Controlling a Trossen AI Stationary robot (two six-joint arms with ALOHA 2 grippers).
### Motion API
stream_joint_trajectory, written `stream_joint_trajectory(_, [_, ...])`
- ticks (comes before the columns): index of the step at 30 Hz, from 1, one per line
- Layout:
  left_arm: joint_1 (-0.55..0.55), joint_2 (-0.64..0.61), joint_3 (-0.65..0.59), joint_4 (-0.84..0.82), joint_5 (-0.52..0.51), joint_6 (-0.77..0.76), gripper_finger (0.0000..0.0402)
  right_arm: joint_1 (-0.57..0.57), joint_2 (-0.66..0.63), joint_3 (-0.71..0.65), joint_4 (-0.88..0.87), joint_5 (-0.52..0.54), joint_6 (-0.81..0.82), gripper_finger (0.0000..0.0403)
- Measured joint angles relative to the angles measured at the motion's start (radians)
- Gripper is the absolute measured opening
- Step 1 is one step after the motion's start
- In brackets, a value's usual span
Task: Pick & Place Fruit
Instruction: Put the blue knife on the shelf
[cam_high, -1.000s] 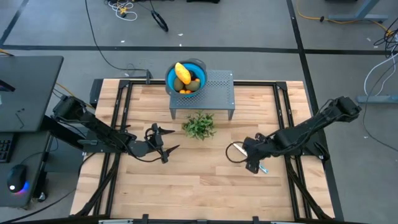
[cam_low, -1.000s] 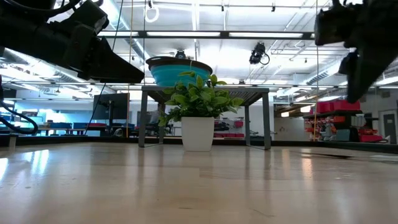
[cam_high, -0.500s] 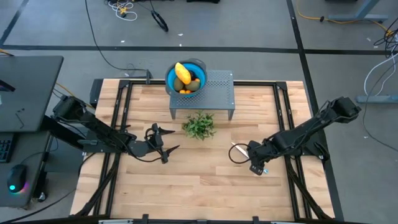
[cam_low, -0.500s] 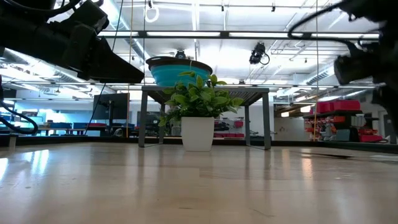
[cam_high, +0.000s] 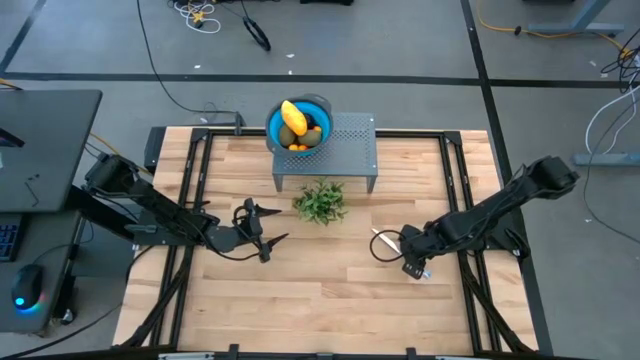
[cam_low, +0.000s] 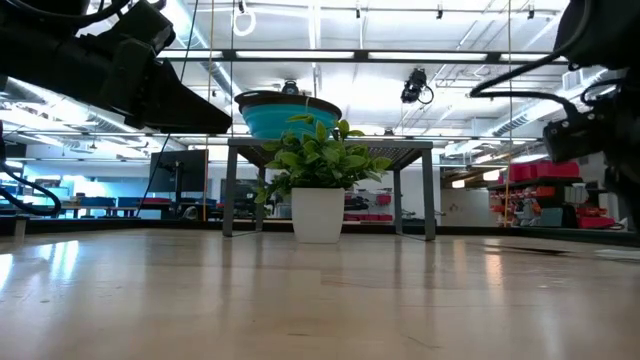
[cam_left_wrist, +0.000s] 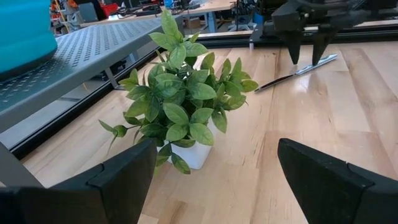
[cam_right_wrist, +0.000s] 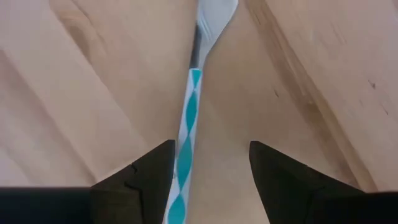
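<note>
The fruit (cam_high: 297, 124) sits piled in a blue bowl (cam_high: 318, 104) at the upper middle of the overhead picture, on the left end of a grey perforated stand (cam_high: 348, 146) at the back of the wooden table (cam_high: 320, 290). I can make out a yellow oblong piece on top, an olive-green one beside it and small orange bits lower down. From table height only the bowl's (cam_low: 283, 115) outside shows on the stand, above the leafy plant (cam_low: 318, 160) in its white pot.

The right gripper (cam_high: 412, 268) is low over the table at the right of centre in the overhead picture, well apart from the bowl, with the plant (cam_high: 320, 201) and the stand between them. Its fingers (cam_right_wrist: 149, 171) stand partly open on either side of a thin knife with a white blade and a blue-and-white handle (cam_right_wrist: 185, 137), which lies flat on the boards. I cannot tell whether the fingers touch it. In the left wrist picture that same gripper (cam_left_wrist: 306, 57) shows far off, its tips down at the knife (cam_left_wrist: 297, 71).

The left gripper (cam_high: 268, 243) hovers left of centre, near the plant and nearer the bowl than the right one, fingers (cam_left_wrist: 118, 177) spread wide and holding nothing
</note>
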Motion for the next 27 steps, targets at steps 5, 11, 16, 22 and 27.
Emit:
stream_joint_trajectory(5, [0.0,0.0,0.0,0.0,0.0,0.002,0.0343,0.0,0.06,0.006,0.018,0.0,0.007,0.0215])
stream_joint_trajectory(11, [0.0,0.0,0.0,0.0,0.0,0.002,0.0343,0.001,0.117,0.057,-0.049,0.02,0.008,0.0215])
stream_joint_trajectory(16, [0.0,0.0,0.0,0.0,0.0,0.002,0.0343,0.002,0.162,0.091,-0.072,0.034,0.028,0.0211])
stream_joint_trajectory(22, [0.0,0.0,0.0,0.0,0.0,0.002,0.0343,0.004,0.254,0.141,-0.111,0.034,0.049,0.0191])
stream_joint_trajectory(27, [0.0,0.0,0.0,0.0,0.0,-0.001,0.0343,0.023,0.293,0.175,-0.135,0.048,0.059,0.0171])
